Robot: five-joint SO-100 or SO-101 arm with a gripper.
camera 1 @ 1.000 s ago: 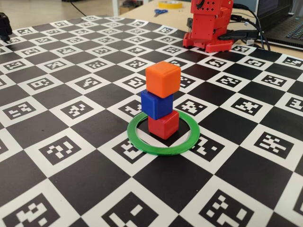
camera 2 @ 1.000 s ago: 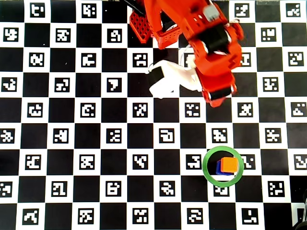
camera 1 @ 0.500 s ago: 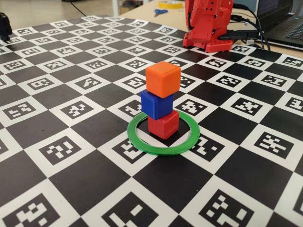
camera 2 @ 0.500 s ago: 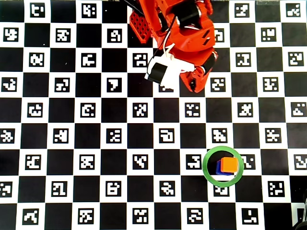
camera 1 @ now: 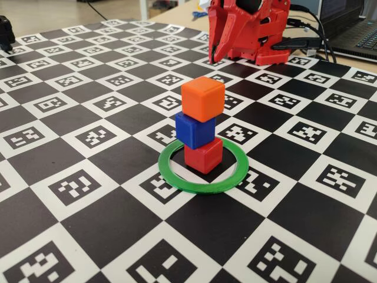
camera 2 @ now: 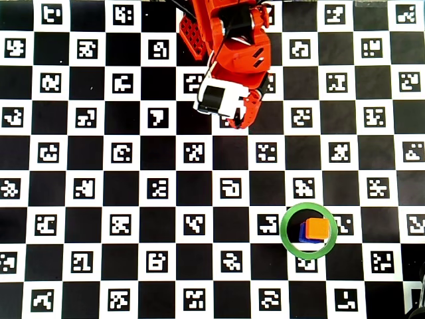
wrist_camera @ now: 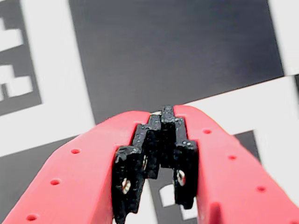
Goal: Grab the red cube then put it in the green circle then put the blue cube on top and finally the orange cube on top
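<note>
Inside the green circle (camera 1: 203, 186) stands a three-cube tower: the red cube (camera 1: 204, 155) at the bottom, the blue cube (camera 1: 194, 130) on it, the orange cube (camera 1: 202, 98) on top. From above, the orange cube (camera 2: 318, 228) covers most of the blue cube (camera 2: 305, 234) within the green circle (camera 2: 287, 240); the red cube is hidden there. My gripper (camera 1: 213, 54) hangs far behind the tower, close to the arm's base, tips down. In the overhead view the gripper (camera 2: 242, 123) is folded under the arm. The wrist view shows the gripper (wrist_camera: 167, 111) shut with nothing in it, above the checkered board.
The red arm base (camera 1: 262, 41) sits at the board's far edge. Behind it are a laptop (camera 1: 353, 29) with cables, scissors (camera 1: 199, 14) and a yellow tape roll (camera 1: 212, 5). A black object (camera 1: 6, 32) stands at the far left.
The arm has drawn back toward its base and folded, the gripper swinging left in the overhead view. The tower has not moved.
</note>
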